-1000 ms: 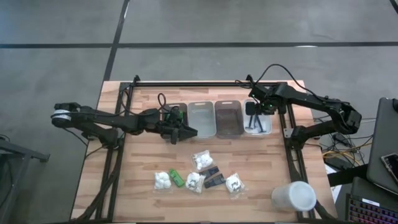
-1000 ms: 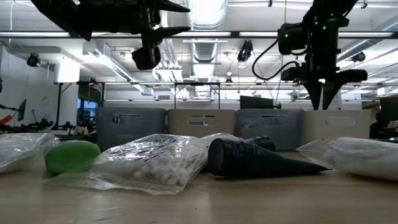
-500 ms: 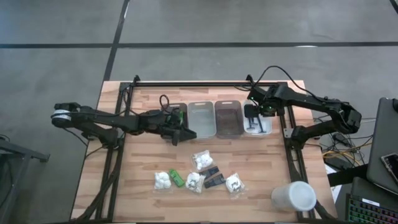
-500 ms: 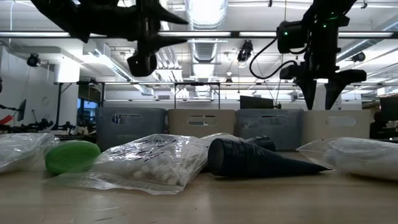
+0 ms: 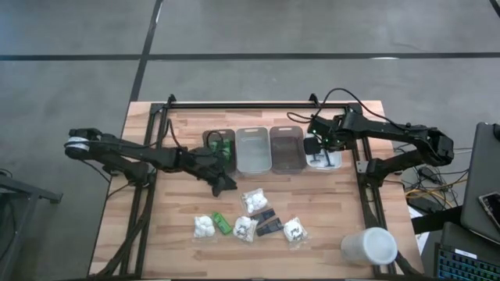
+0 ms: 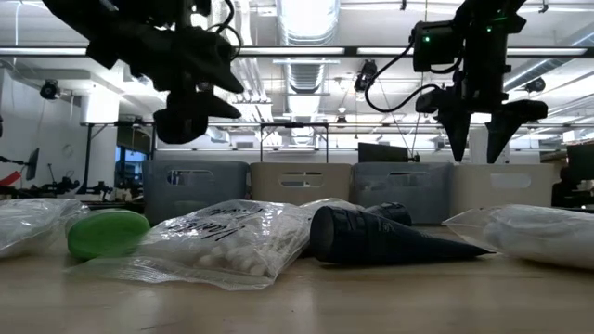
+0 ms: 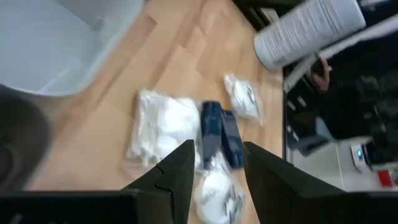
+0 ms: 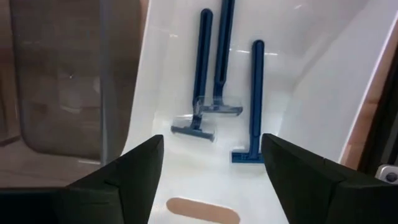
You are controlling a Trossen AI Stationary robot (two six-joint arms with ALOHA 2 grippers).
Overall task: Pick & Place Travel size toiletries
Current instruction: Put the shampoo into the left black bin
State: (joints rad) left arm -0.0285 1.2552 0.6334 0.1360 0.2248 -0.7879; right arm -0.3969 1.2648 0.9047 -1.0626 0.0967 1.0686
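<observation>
- Overhead, four bins stand in a row across the middle of the worktop [image 5: 180, 211], nearer its far edge.
- At the left end, the dark bin [image 5: 219, 146] holds green bottles [image 5: 223, 147], partly covered by the left arm.
- Next, the clear bin [image 5: 252, 150] and the brown bin [image 5: 287, 149] show nothing that can be made out.
- At the right end, the white bin [image 8: 323, 93] holds three blue razors [image 8: 214, 74] lying flat, handles roughly parallel.
- Above that bin, the right end effector [image 8: 211, 165] hangs with fingers spread wide, gripping nothing.
- Between the bins and the near edge, the left end effector [image 7: 216, 171] hovers released and empty, just in front of the dark bin.
- Near the near edge lie the loose toiletries: puff packets [image 5: 254, 200], a green bottle [image 5: 221, 225] and black packets [image 5: 268, 222], close together.
- Toward the near right corner, a white cup [image 5: 369, 247] stands upright.
- From table height, the packets block the bins' lower walls, so the contents stay hidden there.
</observation>
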